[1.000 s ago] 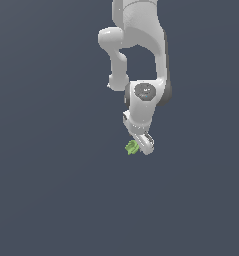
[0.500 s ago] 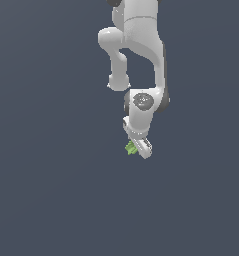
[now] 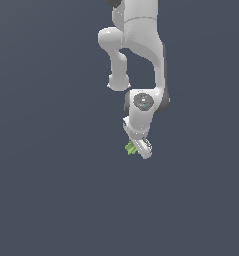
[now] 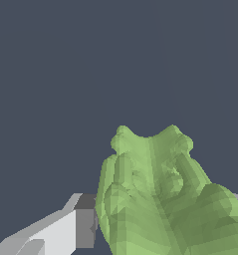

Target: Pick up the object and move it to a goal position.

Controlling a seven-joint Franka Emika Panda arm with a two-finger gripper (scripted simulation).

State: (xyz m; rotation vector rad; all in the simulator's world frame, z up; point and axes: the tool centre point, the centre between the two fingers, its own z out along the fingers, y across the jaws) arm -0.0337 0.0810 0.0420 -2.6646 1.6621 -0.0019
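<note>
The object (image 3: 131, 148) is a tiny light-green blocky piece with darker grooves, sticking out toward the exterior view's left from the white gripper (image 3: 139, 149). The gripper is shut on it, and it hangs below the arm's wrist against the plain grey background. In the wrist view the object (image 4: 155, 194) fills much of the picture as a lumpy green mass. One white and grey finger (image 4: 60, 231) presses against its side. The other finger is mostly hidden behind it.
Only the white arm (image 3: 141, 55) reaching down from the top of the exterior view and a uniform dark grey surface (image 3: 51, 190) show. No goal marker shows in either view.
The arm's wrist has sunk lower and closer over the gripper. The green object was not clamped before and has hardly shifted in the picture.
</note>
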